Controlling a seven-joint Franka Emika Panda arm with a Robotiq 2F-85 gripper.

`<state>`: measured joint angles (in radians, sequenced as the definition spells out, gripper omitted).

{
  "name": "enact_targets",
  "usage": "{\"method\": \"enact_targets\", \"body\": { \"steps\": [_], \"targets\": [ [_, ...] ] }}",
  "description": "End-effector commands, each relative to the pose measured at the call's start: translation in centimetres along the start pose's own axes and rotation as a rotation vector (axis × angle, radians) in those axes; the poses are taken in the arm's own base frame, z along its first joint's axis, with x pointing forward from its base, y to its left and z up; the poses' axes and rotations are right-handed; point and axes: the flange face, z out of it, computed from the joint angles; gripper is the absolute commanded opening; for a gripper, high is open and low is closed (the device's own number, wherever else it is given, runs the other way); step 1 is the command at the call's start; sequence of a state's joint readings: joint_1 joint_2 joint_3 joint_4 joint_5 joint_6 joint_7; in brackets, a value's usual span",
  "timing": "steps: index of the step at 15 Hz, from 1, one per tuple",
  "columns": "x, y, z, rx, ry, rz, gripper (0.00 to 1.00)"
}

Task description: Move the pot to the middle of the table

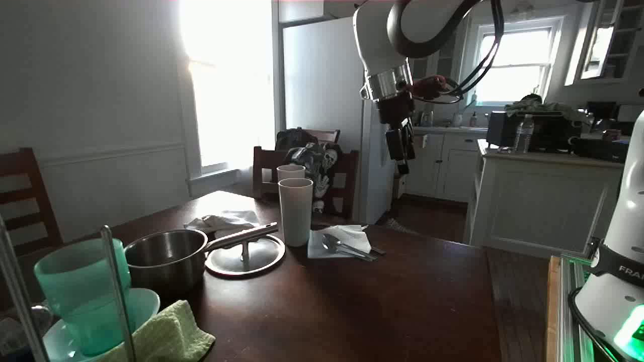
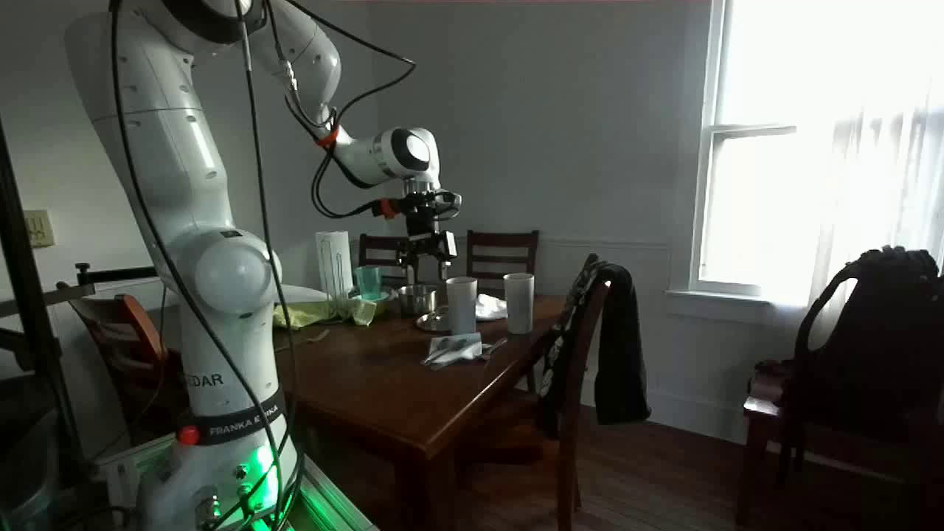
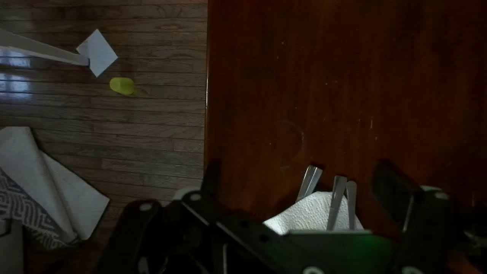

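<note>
Clearly, the gripper (image 3: 300, 177) hangs midair, fingers (image 3: 393, 190) spread wide.

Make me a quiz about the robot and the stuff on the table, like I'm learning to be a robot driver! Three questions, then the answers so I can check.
1. True or false: the gripper is open and holds nothing.
2. How many tall white cups stand on the table? A) one B) two C) five
3. Fill in the blank (three letters): beside the pot lies a round metal ____.

Key: 1. True. 2. B. 3. lid.
</note>
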<state>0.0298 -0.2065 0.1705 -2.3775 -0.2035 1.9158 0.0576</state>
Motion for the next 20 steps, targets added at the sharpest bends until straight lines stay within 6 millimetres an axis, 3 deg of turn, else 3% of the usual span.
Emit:
{"method": "enact_targets", "body": {
  "steps": [1,6,7,11,15,17,20],
  "targets": [
    [0.0,0.0,0.0,0.000,-0.001,0.000,1.00],
    [0.0,0.0,0.0,0.000,0.000,0.000,1.00],
    [0.7,-0.9,-0.6,-0.029,0.004,-0.024,1.00],
    [2.0,-7.7,-5.4,-0.134,0.089,-0.206,1.00],
    [3.0,-16.0,-9.4,-0.204,0.166,-0.413,1.00],
    [4.9,-18.2,-10.0,-0.238,0.234,-0.516,1.00],
    [8.5,-19.0,-9.5,-0.260,0.374,-0.637,1.00]
  ]
}}
